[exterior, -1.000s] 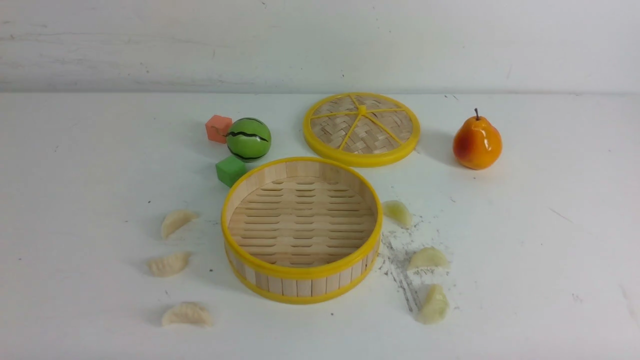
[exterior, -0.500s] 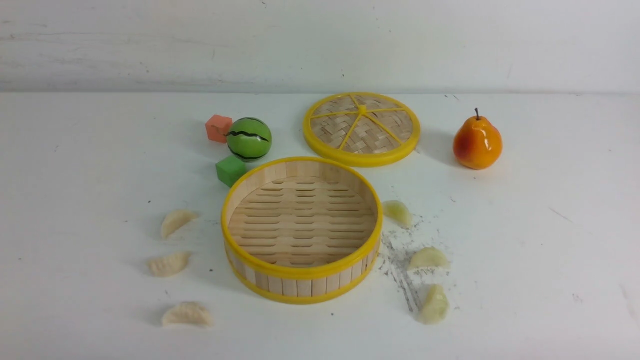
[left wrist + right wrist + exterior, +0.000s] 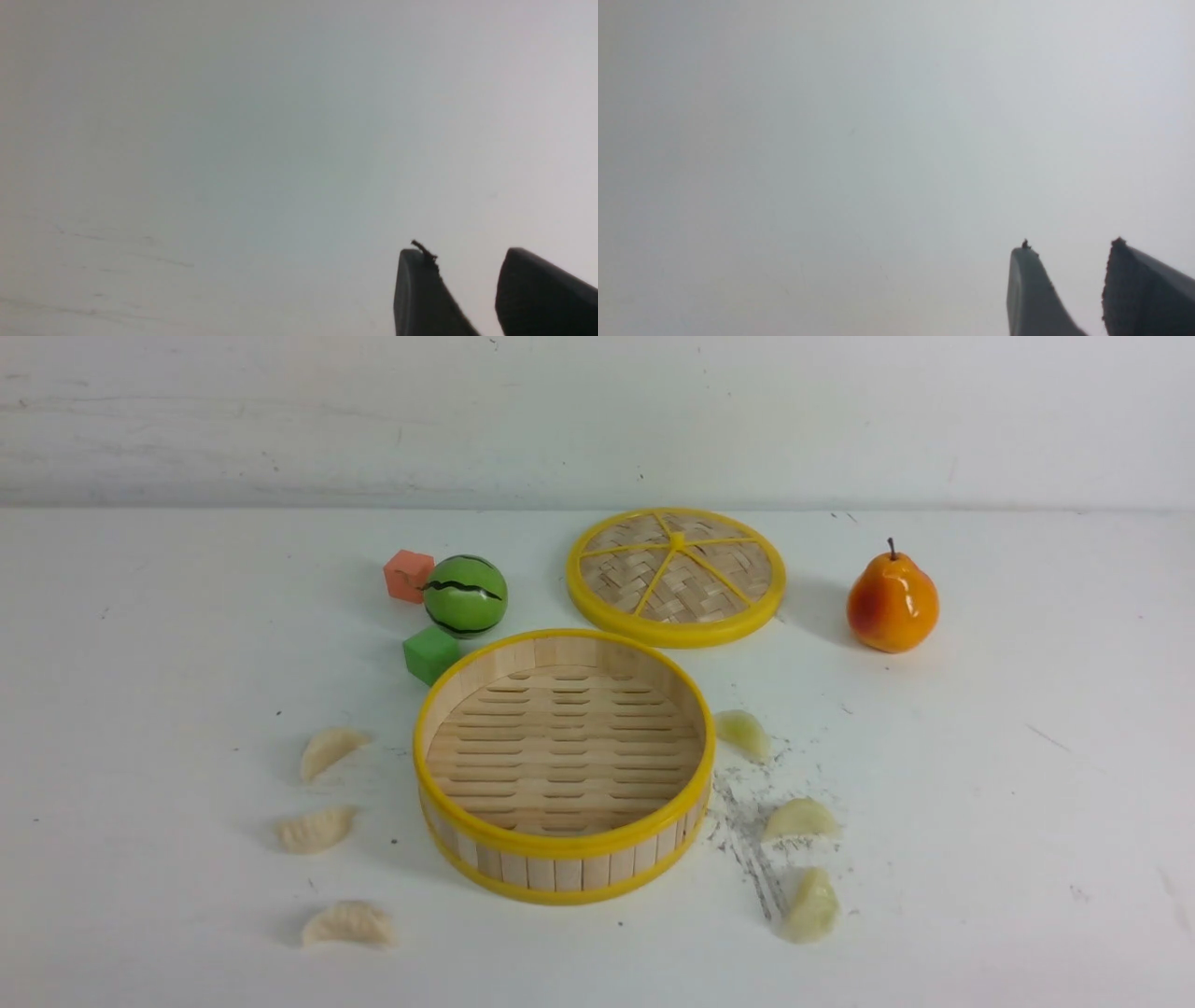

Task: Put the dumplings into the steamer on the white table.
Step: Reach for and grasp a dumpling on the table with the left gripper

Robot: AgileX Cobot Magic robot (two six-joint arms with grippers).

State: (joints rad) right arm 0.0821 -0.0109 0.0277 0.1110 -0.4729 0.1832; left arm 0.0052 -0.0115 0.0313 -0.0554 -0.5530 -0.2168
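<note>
The steamer [image 3: 564, 859] stands empty in the middle of the white table [image 3: 1027, 803]. Left of it lie three cream dumplings [image 3: 330, 749], [image 3: 316, 828], [image 3: 349, 924]. Right of it lie three pale yellow-green dumplings [image 3: 743, 732], [image 3: 799, 819], [image 3: 810, 904]. Neither arm shows in the front view. My left gripper [image 3: 467, 254] appears only in the left wrist view, open over bare white surface with nothing between its dark fingers. My right gripper [image 3: 1069, 249] appears only in the right wrist view, also open and empty.
The woven yellow-rimmed lid [image 3: 676, 575] lies flat behind the steamer. A toy watermelon [image 3: 465, 595], an orange cube [image 3: 408, 576] and a green cube [image 3: 430, 654] sit at the back left. A toy pear [image 3: 892, 601] stands at the back right. Grey scratch marks [image 3: 747, 831] lie among the right-hand dumplings.
</note>
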